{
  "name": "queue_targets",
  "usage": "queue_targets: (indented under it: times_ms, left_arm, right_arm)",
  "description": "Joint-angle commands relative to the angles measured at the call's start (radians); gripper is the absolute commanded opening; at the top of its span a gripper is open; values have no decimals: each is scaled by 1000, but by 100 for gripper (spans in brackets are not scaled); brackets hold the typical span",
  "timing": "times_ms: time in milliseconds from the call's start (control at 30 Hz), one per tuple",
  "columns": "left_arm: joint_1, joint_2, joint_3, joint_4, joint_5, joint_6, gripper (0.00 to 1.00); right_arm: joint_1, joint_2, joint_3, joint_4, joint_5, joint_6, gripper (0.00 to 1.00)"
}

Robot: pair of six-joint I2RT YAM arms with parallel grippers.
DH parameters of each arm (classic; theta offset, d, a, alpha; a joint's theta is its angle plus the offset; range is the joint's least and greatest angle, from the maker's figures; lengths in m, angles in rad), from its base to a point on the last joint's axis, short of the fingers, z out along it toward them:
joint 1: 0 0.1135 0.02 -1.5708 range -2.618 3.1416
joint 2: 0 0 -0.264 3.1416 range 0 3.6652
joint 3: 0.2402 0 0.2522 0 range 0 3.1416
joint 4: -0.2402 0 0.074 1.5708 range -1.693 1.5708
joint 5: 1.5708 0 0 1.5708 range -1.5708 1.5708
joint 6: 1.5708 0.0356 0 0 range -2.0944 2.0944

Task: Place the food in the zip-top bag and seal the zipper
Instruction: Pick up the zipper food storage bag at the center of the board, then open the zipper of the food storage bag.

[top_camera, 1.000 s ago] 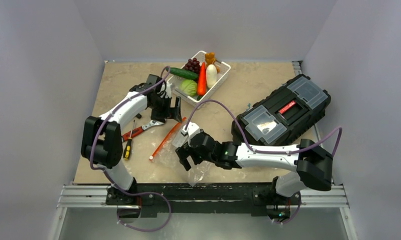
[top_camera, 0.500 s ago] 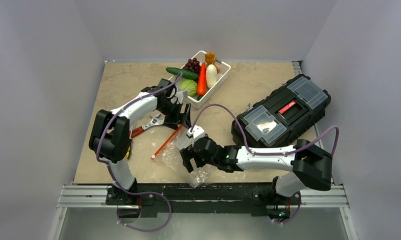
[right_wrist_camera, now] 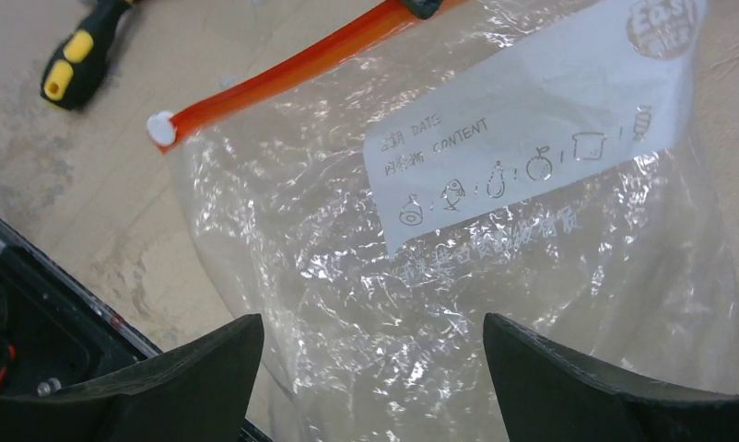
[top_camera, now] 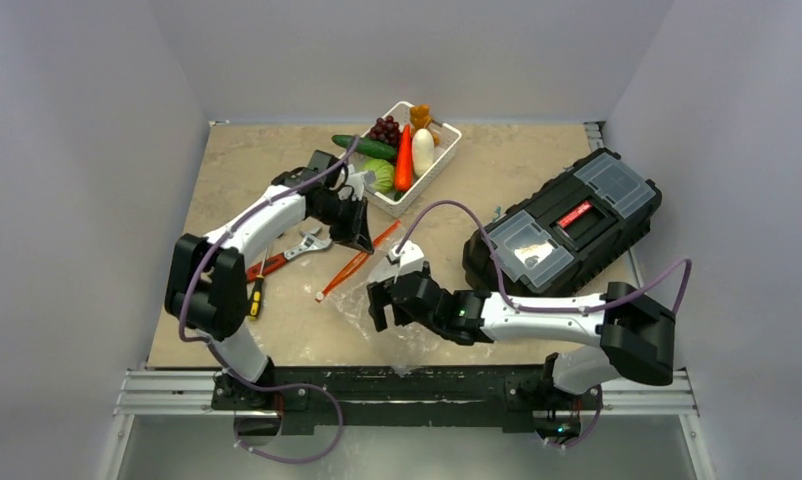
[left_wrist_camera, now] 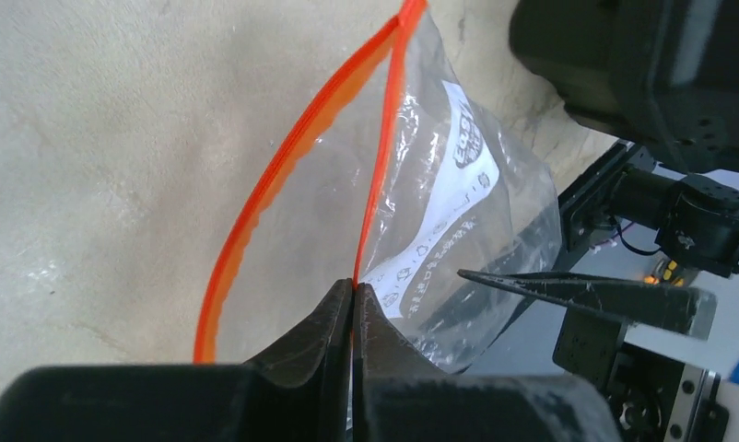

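tan table (top_camera: pixel 257 160) | left end effector (left_wrist_camera: pixel 354 299) pinching zipper (left_wrist_camera: pixel 381 138) | right end effector (right_wrist_camera: pixel 370 327) spread over bag (right_wrist_camera: pixel 495 285), edges cropped

Tabletop (top_camera: pixel 247 165): beige, mottled.
- Far edge: white slotted basket (top_camera: pixel 435 170).
- Right: black toolbox (top_camera: pixel 567 225), set askew.
- Left: wrench (top_camera: pixel 305 245) and screwdriver (top_camera: pixel 256 296), close together.
- Centre front: clear zip-top bag (top_camera: pixel 362 300), crinkled, white label patch upward.

Plain grey walls (top_camera: pixel 427 50) enclose a beige, seemingly stone-patterned tabletop (top_camera: pixel 517 170).
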Motion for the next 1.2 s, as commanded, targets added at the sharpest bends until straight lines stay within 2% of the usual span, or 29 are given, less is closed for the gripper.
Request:
queue_targets:
  times_ms: [0,200,267,400,533,667,800,933,1167]
  left_arm:
    - [-1,-169,14,63,-62,15,0]
    - [-2,-411,-74,185,-336,-30,0]
    - [-6,-487,-123,245,-405,-55,0]
    - [-19,-594,-228,385,-471,-121,0]
    - [-48,-613,-246,404,-530,-137,0]
    - [-57,-614,-236,394,-528,-154,0]
    - [-60,-630,-242,401,-530,-155,0]
    - [-59,-639,-251,418,-502,-161,0]
    - [-59,-632,-262,461,-387,-184,0]
  right_arm:
    - [-6,-83,17,16,128,72,90]
    - [-18,-116,106,-33,295,192,99]
    - [-22,-106,150,-39,316,219,99]
    - [-21,-56,240,-14,367,196,99]
    - [-8,31,370,-24,455,102,99]
    - [37,149,498,-52,595,27,97]
    - [71,200,536,-63,678,-13,95]
    - [84,202,496,26,675,-55,85]
    - [85,210,436,198,627,-110,80]
